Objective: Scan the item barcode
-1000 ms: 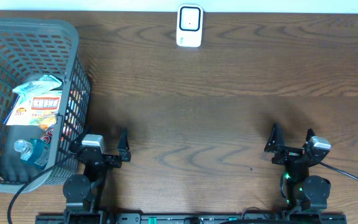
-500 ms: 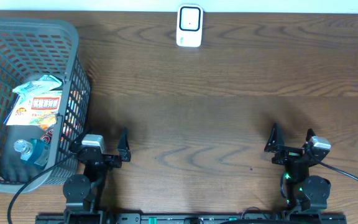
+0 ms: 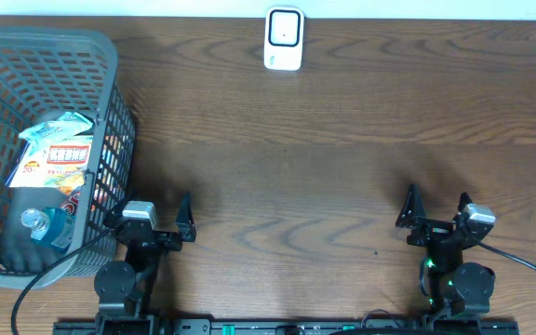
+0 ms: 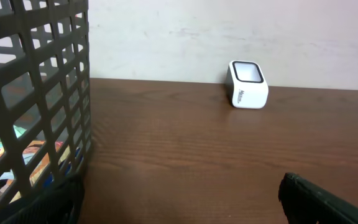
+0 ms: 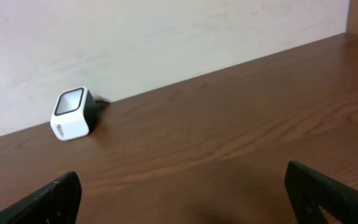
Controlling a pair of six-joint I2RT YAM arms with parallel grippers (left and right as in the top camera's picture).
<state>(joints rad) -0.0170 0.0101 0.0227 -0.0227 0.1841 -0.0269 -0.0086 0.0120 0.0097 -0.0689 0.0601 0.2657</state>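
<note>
The white barcode scanner [image 3: 284, 39] stands at the far edge of the table, its window facing up; it also shows in the left wrist view [image 4: 248, 84] and the right wrist view [image 5: 73, 114]. Items lie in the grey mesh basket [image 3: 110, 65] at the left: a packet with a red-and-white label [image 3: 63, 154] and a clear bottle [image 3: 33, 223]. My left gripper [image 3: 147, 208] rests open at the near edge, beside the basket's corner, with nothing between its fingers [image 4: 309, 198]. Near the front right, my right gripper [image 3: 435, 207] is open and empty too [image 5: 185, 190].
The basket wall [image 4: 36, 93] fills the left of the left wrist view, close to my left finger. A pale wall runs behind the scanner. Brown wooden tabletop [image 3: 296, 177] stretches between the grippers and the scanner.
</note>
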